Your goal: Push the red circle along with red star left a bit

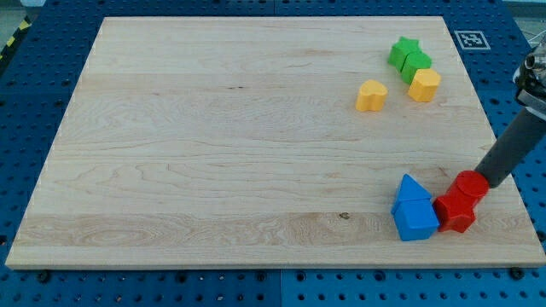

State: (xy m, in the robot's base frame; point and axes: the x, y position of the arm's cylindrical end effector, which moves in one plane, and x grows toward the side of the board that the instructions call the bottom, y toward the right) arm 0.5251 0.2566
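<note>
The red circle (471, 185) sits near the board's lower right corner, touching the red star (455, 211) just below and left of it. My tip (490, 182) rests against the right side of the red circle. The dark rod rises from there toward the view's upper right. A blue triangle (412, 189) and a blue block (416, 218) lie directly left of the red star, touching it.
A green star (403, 49), a green block (416, 63), a yellow hexagon (425, 84) and a yellow heart (371, 95) cluster at the upper right. The wooden board (213, 145) ends just right of the red blocks.
</note>
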